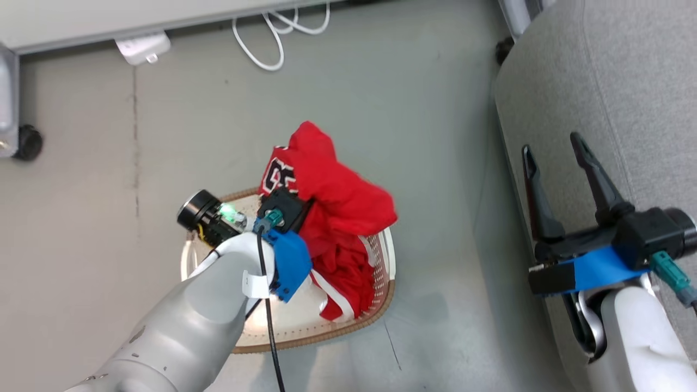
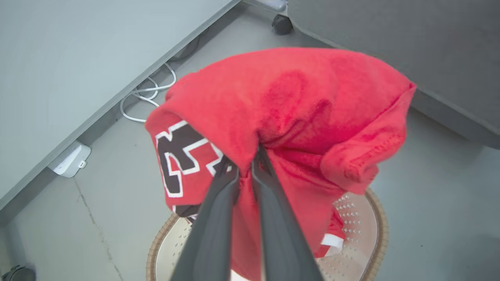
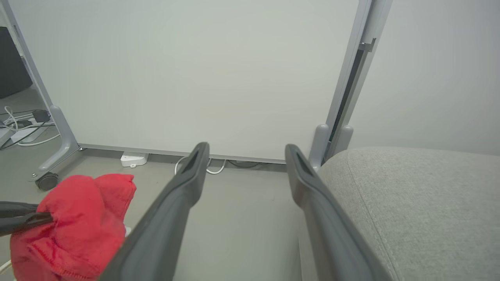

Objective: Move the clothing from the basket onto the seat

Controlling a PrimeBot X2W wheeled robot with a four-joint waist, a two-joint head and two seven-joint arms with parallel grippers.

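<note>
One red bundle of clothing [image 1: 337, 190], garments not separable, pinched in the closed left gripper [image 2: 246, 164]. Held above one basket [image 1: 381, 305], tail hanging inside. Black number plain in left wrist view; seam of one grey seat [image 3: 410, 203] in right wrist view. Left forearm reaching over the basket. Right gripper [image 1: 550, 141] spread wide, empty, fingers over the seat's edge.

— Which colours are noted?
— The clothing [image 2: 297, 101] is seen as red, with black, white-edged numerals [image 2: 172, 156]. The basket [image 2: 361, 214] is cream, dotted with perforations, rimmed in woven brown. The seat [image 3: 422, 195] is grey weave.
</note>
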